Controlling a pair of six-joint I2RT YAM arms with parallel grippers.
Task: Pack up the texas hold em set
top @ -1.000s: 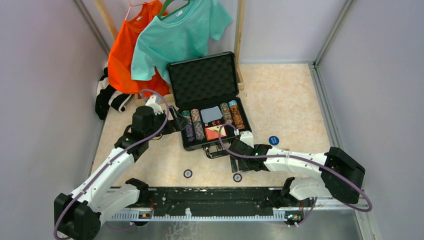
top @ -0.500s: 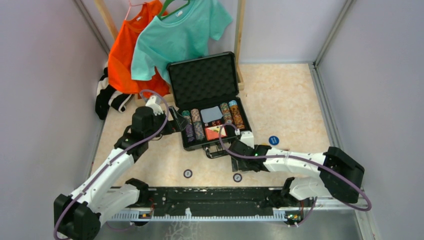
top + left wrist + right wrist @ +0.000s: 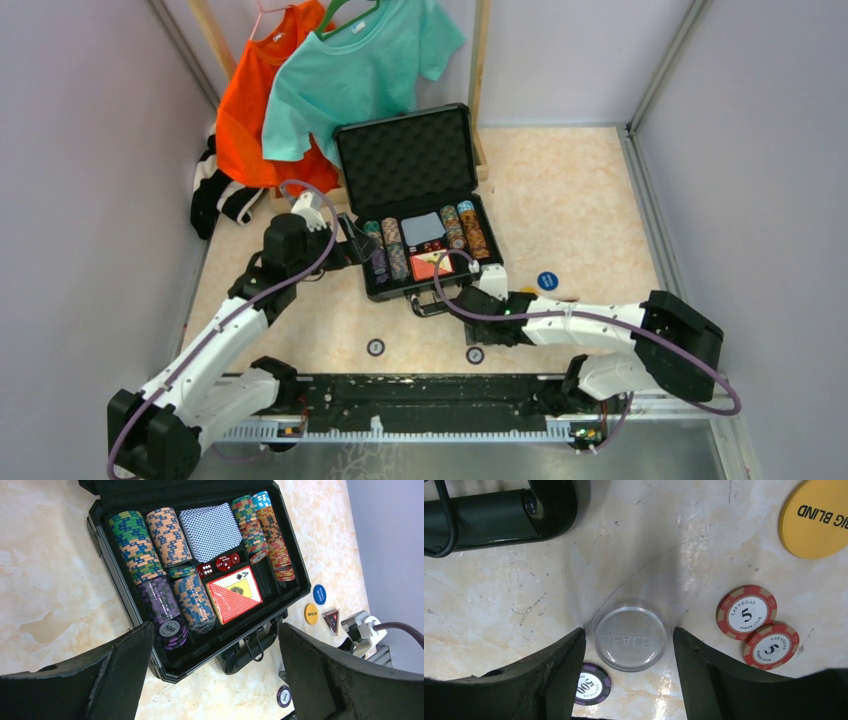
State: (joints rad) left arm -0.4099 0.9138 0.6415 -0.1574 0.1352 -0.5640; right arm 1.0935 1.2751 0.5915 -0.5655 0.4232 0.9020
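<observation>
The pale marbled tabletop (image 3: 580, 180) is walled in close on both sides. Your left gripper (image 3: 215, 635) hangs spread wide above the left end of the open briefcase (image 3: 405, 160), over the chip stacks. Near the case's handle (image 3: 484, 515), your right gripper (image 3: 629, 640) sits low at the table. Its fingers are parted astride the clear dealer button (image 3: 631, 645), close beside its edges. A purple chip (image 3: 591, 686) crowds one finger. Two red chips (image 3: 746, 612) and the yellow button (image 3: 816, 520) lie beyond the other.

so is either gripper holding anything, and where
Nothing is held: the right gripper straddles the dealer button, not yet gripping; the left gripper is open and empty.
</observation>
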